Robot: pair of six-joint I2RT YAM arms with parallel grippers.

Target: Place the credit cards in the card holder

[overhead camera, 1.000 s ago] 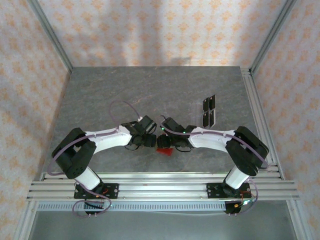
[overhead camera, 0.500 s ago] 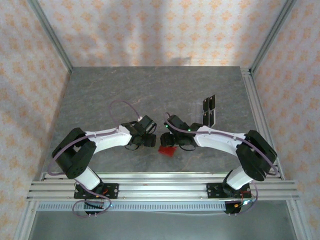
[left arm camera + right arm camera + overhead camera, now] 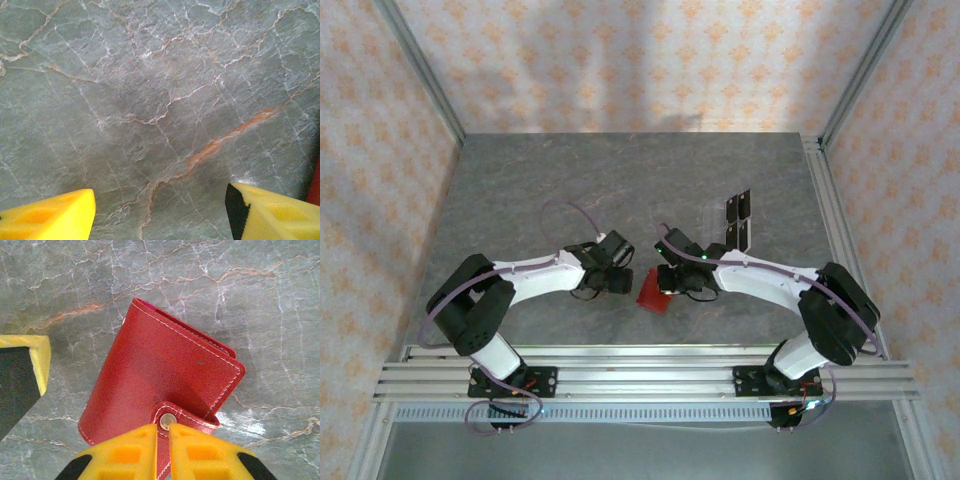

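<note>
Step in hand, as I read it: get the small red stitched folding card holder unsnapped and opened so cards can go in. It lies closed and flat on the grey marbled tabletop, just below centre in the top view, between the two wrists. Right gripper sits bottom centre of its wrist view. Its yellow fingers are pressed almost together, pinching the red snap tab, tips right at the pale stud. Left gripper has its fingers spread over bare stone, holding nothing. A sliver of red at the right edge of its view says the holder is just beside it. The dark glossy credit cards lie in a small group upper right of centre in the top view, well apart from the holder, untouched. To do this well, peel the tab up and away from the body, not sideways. Nothing pins the holder, so it will probably lift or slide otherwise. Left should come down on the body's far edge first to hold it flat. The grip is on the tab's very end, so slip is the likely risk. Go slow and confirm the snap lets go before swinging the flap.
</note>
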